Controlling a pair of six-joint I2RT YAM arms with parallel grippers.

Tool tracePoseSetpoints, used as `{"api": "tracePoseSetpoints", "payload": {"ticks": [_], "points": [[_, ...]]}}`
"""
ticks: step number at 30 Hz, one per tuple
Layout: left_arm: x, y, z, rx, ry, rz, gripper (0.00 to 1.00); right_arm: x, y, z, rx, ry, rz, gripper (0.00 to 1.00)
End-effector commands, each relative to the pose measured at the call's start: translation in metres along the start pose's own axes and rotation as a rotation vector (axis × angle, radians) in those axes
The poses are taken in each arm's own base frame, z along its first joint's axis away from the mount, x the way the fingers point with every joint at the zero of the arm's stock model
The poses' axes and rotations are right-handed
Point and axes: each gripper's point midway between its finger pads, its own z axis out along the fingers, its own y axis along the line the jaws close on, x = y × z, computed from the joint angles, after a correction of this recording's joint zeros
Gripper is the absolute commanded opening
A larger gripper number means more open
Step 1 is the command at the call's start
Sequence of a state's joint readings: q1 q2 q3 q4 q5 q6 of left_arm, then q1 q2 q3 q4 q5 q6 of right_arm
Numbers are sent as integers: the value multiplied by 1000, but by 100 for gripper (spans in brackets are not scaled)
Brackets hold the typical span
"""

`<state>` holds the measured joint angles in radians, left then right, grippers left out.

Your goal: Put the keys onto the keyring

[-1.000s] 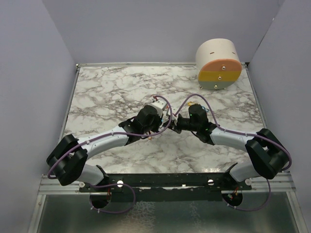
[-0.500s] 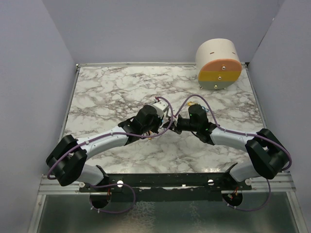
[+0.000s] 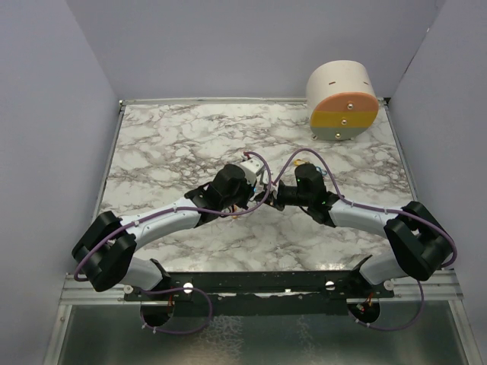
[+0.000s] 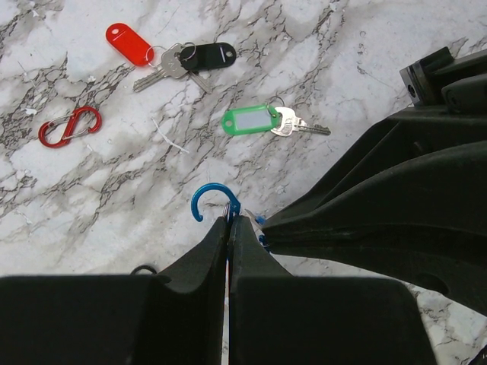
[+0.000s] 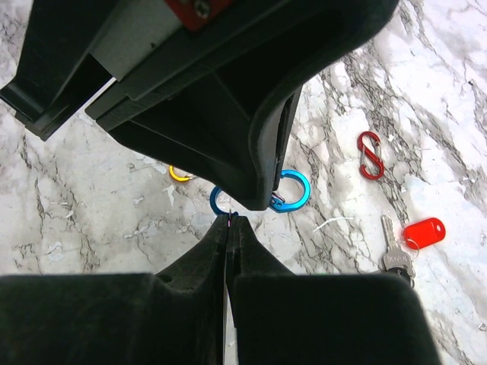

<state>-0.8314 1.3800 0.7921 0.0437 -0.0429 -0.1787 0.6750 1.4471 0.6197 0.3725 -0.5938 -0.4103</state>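
The keyring is a blue carabiner clip. One blue loop (image 4: 214, 199) sticks out of my left gripper (image 4: 229, 219), which is shut on it. In the right wrist view a blue loop (image 5: 293, 190) hangs under the left fingers, a second blue loop (image 5: 218, 201) reaches my right gripper (image 5: 229, 219), and an orange loop (image 5: 179, 174) lies behind. The right gripper is shut with a thin sliver between its tips. The grippers meet tip to tip above mid-table (image 3: 266, 194). The keys lie on the marble: a green-tagged key (image 4: 251, 120), and red-tagged (image 4: 129, 43) and black-tagged (image 4: 214, 55) keys together.
A red S-shaped clip (image 4: 68, 126) lies apart on the marble, also seen in the right wrist view (image 5: 370, 155). A round cream drum with orange and yellow bands (image 3: 342, 101) stands at the far right corner. Grey walls enclose the table (image 3: 167, 137).
The left wrist has stayed close to the right gripper. Both grippers stay shut at the same spot.
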Motion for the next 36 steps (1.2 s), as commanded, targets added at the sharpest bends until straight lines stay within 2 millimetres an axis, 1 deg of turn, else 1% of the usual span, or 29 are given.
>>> {"api": "tracePoseSetpoints", "payload": {"ticks": [1,6,8,17,23,28,36], "points": [[-28,-2,1,1,-83,-43,0,-9,9,2,-43,-24,-18,1],[-38,8,1,-62,-106,-102,0,-8,9,4,-45,-19,-11,1],[-42,9,3,-71,-112,-121,0,-8,8,4,-39,-19,-12,1],[-43,19,14,-151,-123,-241,0,-9,4,6,-15,-24,5,1],[-54,24,18,-187,-166,-307,0,-6,1,8,3,-18,17,1],[-64,26,19,-200,-199,-347,0,-5,-5,8,36,-12,28,1],[-67,29,16,-206,-217,-389,0,-1,-13,8,83,8,52,1]]}}
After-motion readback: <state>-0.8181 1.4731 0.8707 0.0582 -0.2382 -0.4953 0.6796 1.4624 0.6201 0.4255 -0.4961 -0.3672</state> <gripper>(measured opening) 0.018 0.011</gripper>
